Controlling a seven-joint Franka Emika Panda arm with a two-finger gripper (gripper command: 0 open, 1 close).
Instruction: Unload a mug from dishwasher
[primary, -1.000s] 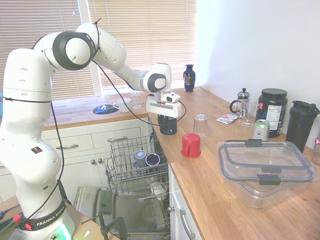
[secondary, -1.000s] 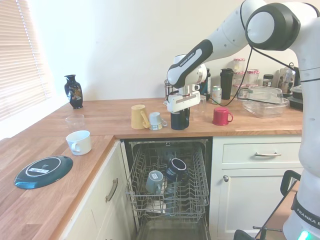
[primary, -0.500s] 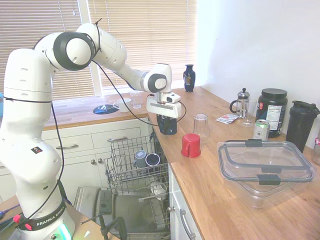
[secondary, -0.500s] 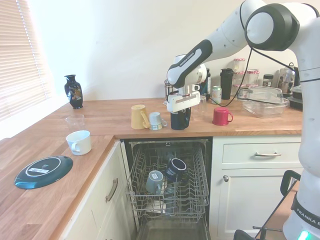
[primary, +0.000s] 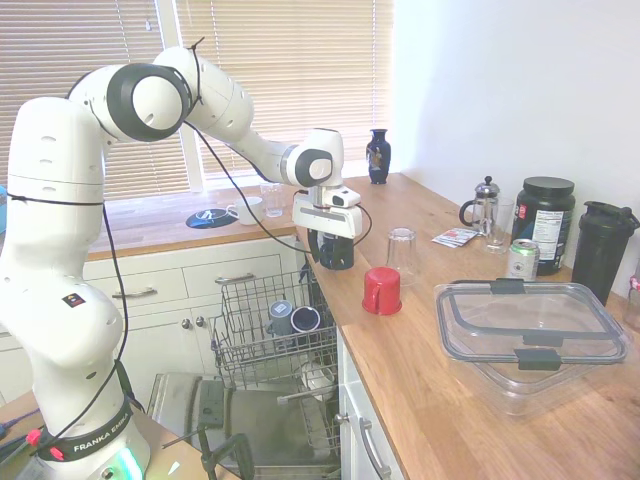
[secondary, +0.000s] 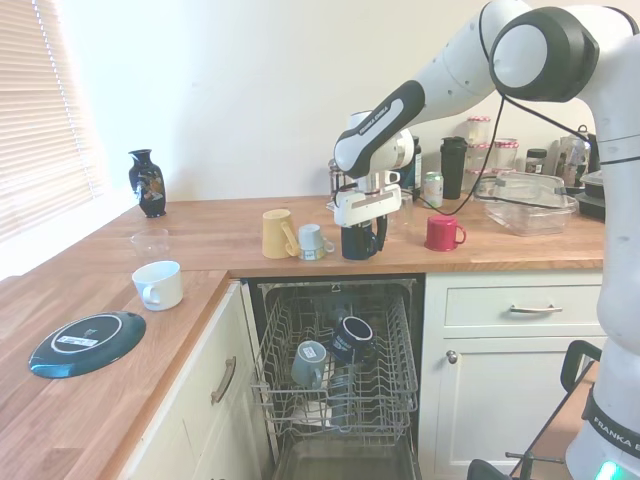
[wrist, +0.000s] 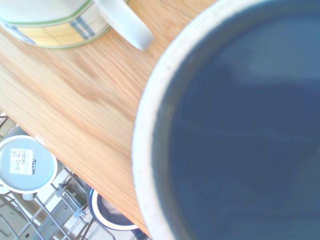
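Mug (secondary: 358, 241) upside down on countertop (secondary: 230, 240) near its front edge, above open dishwasher (secondary: 338, 375), between spread fingers of gripper (secondary: 363, 237). Contact apparently none. Jaws wider than half a second earlier.

Bright daylight through blinds (wrist view blurred)

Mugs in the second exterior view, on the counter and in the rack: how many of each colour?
Dark mugs: 2
Yellow mug: 1
Red mug: 1
White mug: 1
Pale mug: 1
Grey-blue mug: 1
Total: 7
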